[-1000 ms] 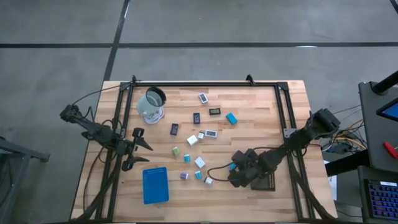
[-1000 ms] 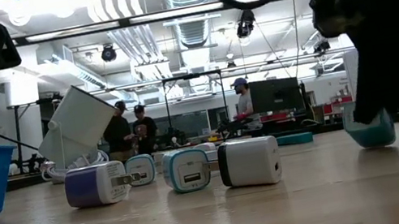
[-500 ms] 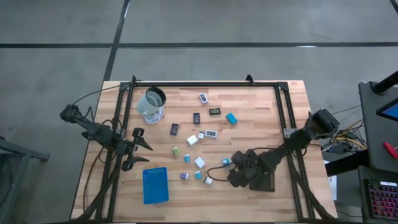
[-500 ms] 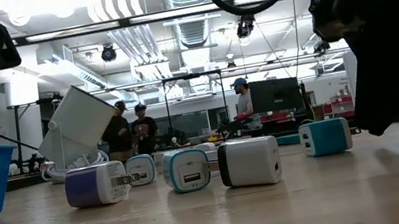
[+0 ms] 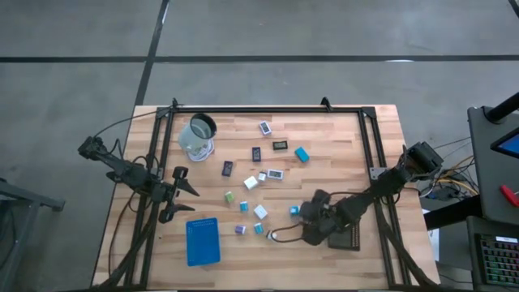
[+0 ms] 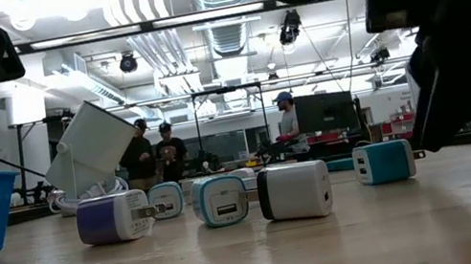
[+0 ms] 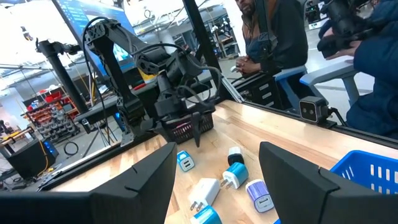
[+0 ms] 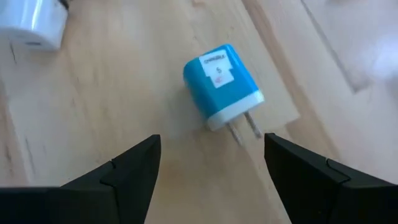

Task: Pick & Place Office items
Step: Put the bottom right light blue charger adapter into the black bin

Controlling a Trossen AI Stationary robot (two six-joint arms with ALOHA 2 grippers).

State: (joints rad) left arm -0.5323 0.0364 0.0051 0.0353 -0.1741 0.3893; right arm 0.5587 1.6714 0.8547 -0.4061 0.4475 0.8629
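Note:
The office items lie scattered across the middle of the table (image 5: pixel 340 130): small white, teal, green and purple charger blocks and flat dark or white rectangles. A blue charger block (image 8: pixel 221 84) with two prongs lies on its side on the wood, just ahead of my right gripper (image 8: pixel 211 140), which is open and hovers above it, touching nothing. The same block (image 5: pixel 295 210) sits just left of the right gripper (image 5: pixel 312 227) in the high view and shows as a block (image 6: pixel 384 161) in the low view. My left gripper (image 5: pixel 185 188) waits open at the table's left edge.
A blue tray (image 5: pixel 202 240) sits near the table's near-left corner, and a black tray (image 5: pixel 350 237) lies under the right arm. A clear cup (image 5: pixel 199 135) stands far left. A white block (image 5: pixel 272 235), a teal block (image 5: pixel 259 228) and a purple block (image 5: pixel 240 229) lie close by. People stand beyond the table.
The blue charger block was tilted under the right gripper's fingers a second ago. It has since shifted a little toward the table's left and far edge and now rests on the wood, clear of the fingers. The right gripper has turned and shifted slightly, staying low over the table.

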